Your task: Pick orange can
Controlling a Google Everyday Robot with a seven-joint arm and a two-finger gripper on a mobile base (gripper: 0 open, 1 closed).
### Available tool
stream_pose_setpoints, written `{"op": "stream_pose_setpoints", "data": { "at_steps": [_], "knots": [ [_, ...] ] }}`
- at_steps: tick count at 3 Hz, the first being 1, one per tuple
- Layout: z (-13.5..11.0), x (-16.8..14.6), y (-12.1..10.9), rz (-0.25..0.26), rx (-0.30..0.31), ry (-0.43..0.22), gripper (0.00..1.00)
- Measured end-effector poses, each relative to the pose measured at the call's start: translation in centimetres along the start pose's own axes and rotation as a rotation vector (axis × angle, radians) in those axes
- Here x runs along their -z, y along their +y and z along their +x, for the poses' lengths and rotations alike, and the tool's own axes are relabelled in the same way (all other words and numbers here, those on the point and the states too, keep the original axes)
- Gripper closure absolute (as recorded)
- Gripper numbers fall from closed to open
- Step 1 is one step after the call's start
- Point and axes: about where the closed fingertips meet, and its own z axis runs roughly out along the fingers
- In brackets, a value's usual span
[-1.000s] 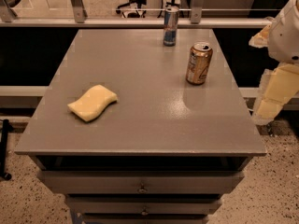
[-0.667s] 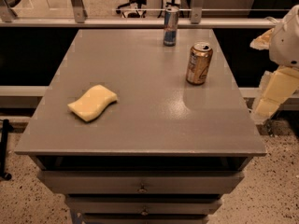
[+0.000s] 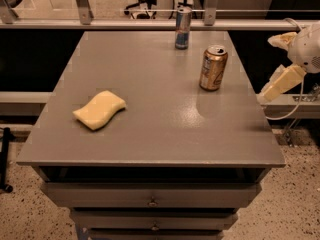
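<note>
The gripper (image 3: 280,81) hangs off the right edge of the grey surface (image 3: 150,134), cream-coloured below a white rounded joint; whether it is open or closed cannot be told. Nearest to it, the orange can (image 3: 213,67) stands upright near the right rear of the surface, well apart from the gripper, its pale label markings unreadable. Behind it, at the back edge, stands a slimmer blue-and-silver can (image 3: 183,28), its lettering illegible too. A yellow sponge (image 3: 100,109) lies toward the left front
</note>
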Motion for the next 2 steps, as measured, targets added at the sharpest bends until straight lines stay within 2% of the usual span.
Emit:
{"op": "stream_pose_setpoints", "data": {
  "at_steps": [1,2],
  "knots": [
    [-0.7,-3.0,-2.4,-0.005,-0.039,-0.155,0.00],
    [-2.5,-6.8,-3.7,-0.033,-0.096,-0.315,0.00]
  ]
}}
